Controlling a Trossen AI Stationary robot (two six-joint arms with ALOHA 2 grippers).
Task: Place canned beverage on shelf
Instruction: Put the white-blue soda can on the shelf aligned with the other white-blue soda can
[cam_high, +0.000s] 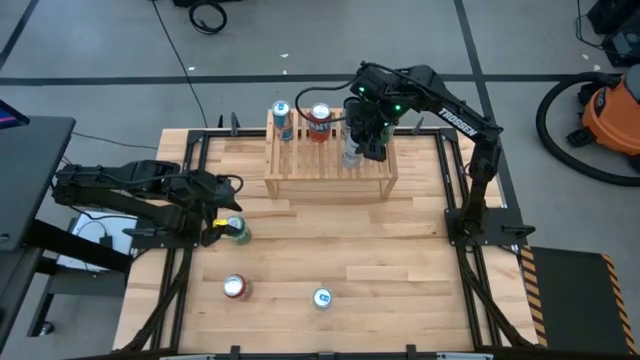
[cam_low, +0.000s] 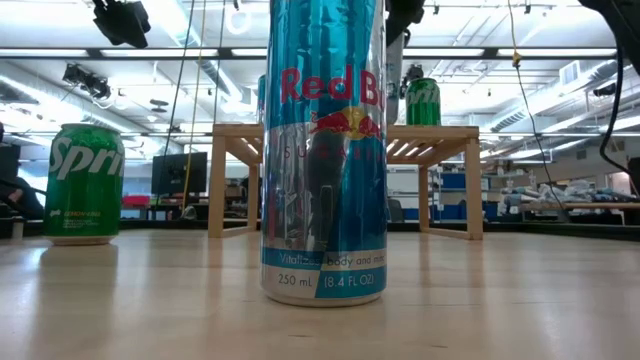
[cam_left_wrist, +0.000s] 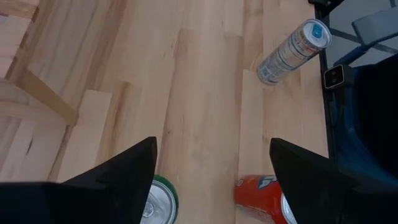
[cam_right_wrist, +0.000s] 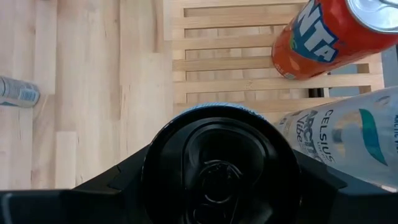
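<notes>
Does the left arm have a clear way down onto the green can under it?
Probably yes: the left gripper hangs open right above the green can, with only bare tabletop beside it; the red can stands well apart.

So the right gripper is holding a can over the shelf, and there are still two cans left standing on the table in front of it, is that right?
Not quite. The right gripper does hold a can over the shelf, but three cans remain on the table, not two: a green can by the left gripper, a red can and a blue can. The high view shows all three.
</notes>
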